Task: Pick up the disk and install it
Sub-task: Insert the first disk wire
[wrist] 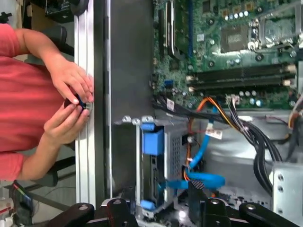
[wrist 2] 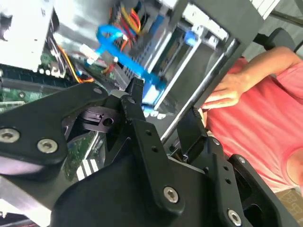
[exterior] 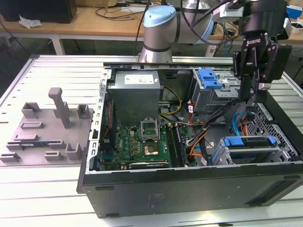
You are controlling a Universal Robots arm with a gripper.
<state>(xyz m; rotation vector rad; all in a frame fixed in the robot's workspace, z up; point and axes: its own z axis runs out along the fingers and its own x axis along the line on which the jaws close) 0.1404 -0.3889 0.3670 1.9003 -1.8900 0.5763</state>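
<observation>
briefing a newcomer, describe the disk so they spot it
Open case, near corner at the exterior view's right, below the claw. The disk lies flat in a grey cage there; blue tabs at both ends, lower than the other blue bay.

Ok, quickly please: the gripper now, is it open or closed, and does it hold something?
Gripper: open, holding nothing, above the drive cage.
</observation>
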